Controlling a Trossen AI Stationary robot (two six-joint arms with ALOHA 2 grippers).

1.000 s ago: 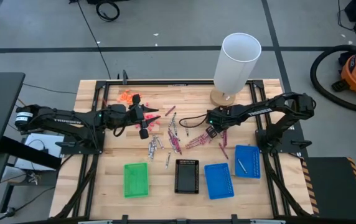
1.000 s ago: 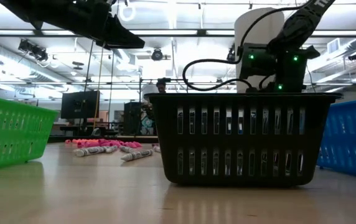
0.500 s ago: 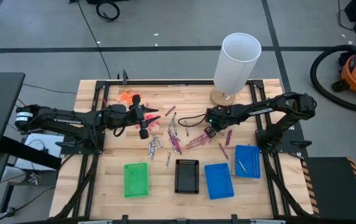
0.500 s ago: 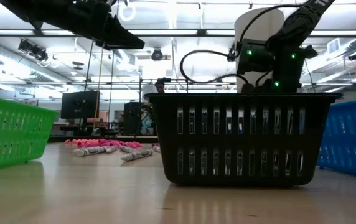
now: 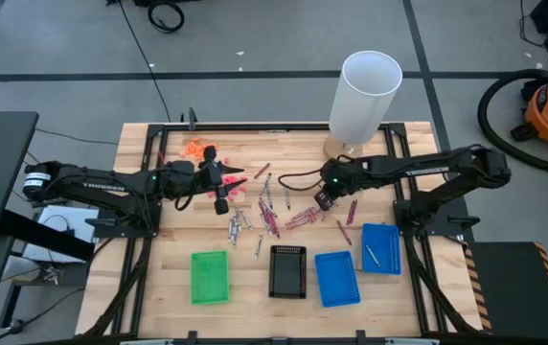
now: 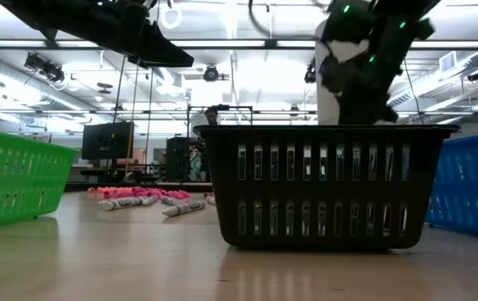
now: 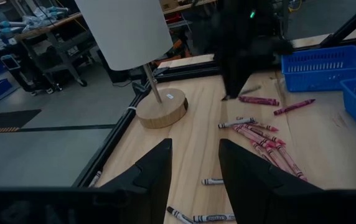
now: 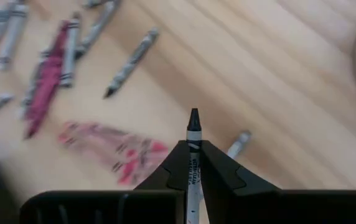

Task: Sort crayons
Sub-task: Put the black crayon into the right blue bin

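Many crayons (image 5: 272,216), silvery-grey, maroon and pinkish-red, lie scattered on the middle of the wooden table. My right gripper (image 8: 193,149) hangs above their right part (image 5: 320,199), shut on one silvery-grey crayon (image 8: 193,163). My left gripper (image 5: 224,195) hovers open over the table's left centre, clear of everything; its fingers (image 7: 159,171) show spread in the left wrist view. One crayon (image 5: 372,254) lies in the right blue tray (image 5: 381,235). My right gripper pinches the silvery-grey crayon between its two fingers. The crayon runs along the fingers, and its dark pointed tip (image 8: 193,118) sticks out past the fingertips. The fingers slant down toward the table. The crayon is lifted clear of the wood.
Along the near edge stand a green tray (image 5: 209,276), a black tray (image 5: 287,271) and a second blue tray (image 5: 336,278). A white lamp (image 5: 365,96) on a round wooden foot stands at the far right. Orange-pink bits (image 5: 195,149) lie far left.
My right gripper has risen from the crayon pile; in the low view its lower end still reaches down to the black tray's rim. My left arm has kept still.
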